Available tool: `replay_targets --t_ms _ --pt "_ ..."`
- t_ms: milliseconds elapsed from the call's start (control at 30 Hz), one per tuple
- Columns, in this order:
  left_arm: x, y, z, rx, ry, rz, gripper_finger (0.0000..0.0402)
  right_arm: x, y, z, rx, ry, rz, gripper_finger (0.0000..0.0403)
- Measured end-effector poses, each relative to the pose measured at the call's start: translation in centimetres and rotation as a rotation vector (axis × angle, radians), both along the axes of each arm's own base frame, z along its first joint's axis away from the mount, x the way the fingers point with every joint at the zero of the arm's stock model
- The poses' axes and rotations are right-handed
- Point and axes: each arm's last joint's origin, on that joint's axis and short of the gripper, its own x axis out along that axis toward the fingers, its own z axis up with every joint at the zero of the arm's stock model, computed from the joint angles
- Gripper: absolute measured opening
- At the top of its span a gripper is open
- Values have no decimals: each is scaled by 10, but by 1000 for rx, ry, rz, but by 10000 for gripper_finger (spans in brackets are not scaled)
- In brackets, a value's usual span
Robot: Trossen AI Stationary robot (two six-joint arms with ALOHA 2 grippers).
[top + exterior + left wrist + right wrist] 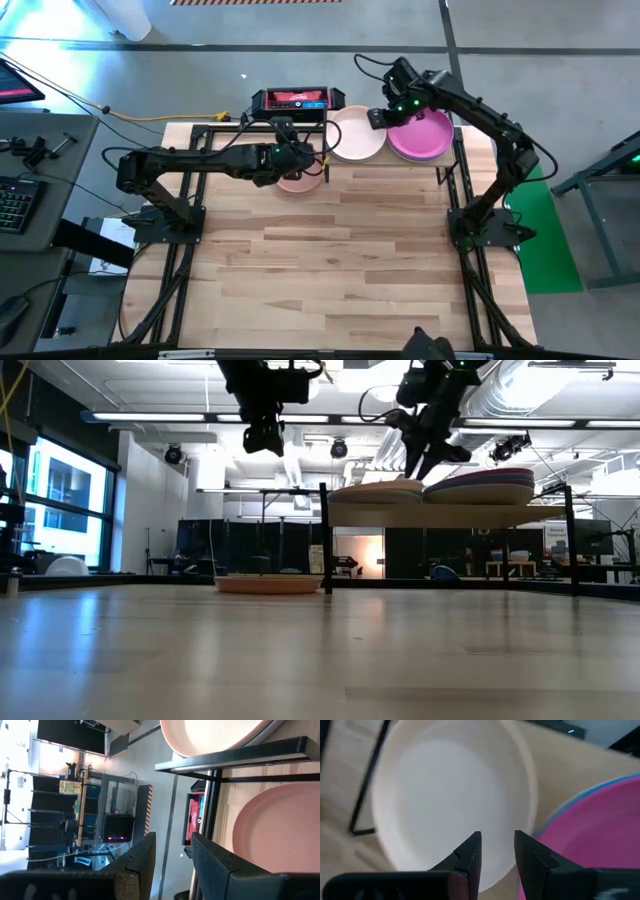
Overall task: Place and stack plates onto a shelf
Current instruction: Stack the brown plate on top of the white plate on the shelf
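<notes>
The shelf (440, 512) stands at the table's far edge. On it lie a pale cream plate (355, 135) on the left and a stack topped by a magenta plate (422, 137), with a blue rim (585, 792) under it, on the right. A pink plate (298, 183) lies flat on the table by the shelf's left end. My right gripper (497, 851) hovers open, pointing steeply down, over the cream plate's (445, 795) side nearest the magenta stack. My left gripper (172, 855) is open and raised above the pink plate (280, 832), with nothing between its fingers.
A red and black device (293, 99) sits behind the table's far edge, with cables running left. The shelf's black legs (325, 540) stand beside the pink plate (268, 585). Bare wooden tabletop (340, 260) spreads across the middle and near side.
</notes>
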Motion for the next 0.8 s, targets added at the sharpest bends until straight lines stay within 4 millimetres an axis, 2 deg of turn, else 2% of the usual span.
replay_targets --t_ms 167,367,467,667,800 --pt "-10 3 -8 -73 40 52 115 7 15 6 39 -56 59 94" --pt "-25 15 -26 -371 22 110 115 13 40 18 14 -83 150 94" --pt "-29 20 -37 -463 31 108 115 17 49 20 12 -90 185 94" --pt "-42 24 -72 -594 152 58 115 25 61 20 -8 -74 247 94" --pt "-49 22 -99 -580 233 -21 115 28 67 19 -31 -57 257 94"
